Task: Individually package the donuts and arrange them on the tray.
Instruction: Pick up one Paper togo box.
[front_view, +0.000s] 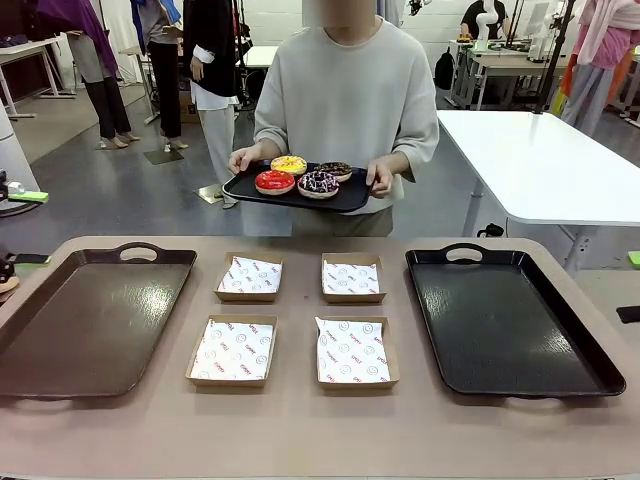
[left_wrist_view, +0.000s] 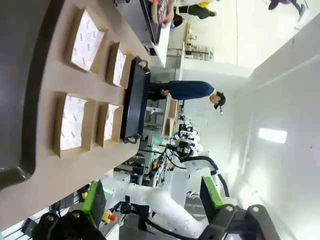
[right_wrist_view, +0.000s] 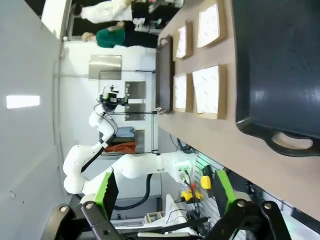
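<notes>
a: what can't you make out from the front?
b: the red print on the paper liners (front_view: 233, 350) is too small to read. the chocolate donut (front_view: 340, 167) sits partly behind the purple-white donut (front_view: 318, 182). the small black tray (front_view: 245, 188) hides the person's fingers beneath it.
a: anything cropped?
b: the left tray (front_view: 60, 330) loses its corner at the picture's left edge. in the right wrist view, the right tray (right_wrist_view: 280, 65) is cut by the top and right edges. in the left wrist view, the donuts (left_wrist_view: 161, 9) are a sliver at the top edge, colours unclear.
</notes>
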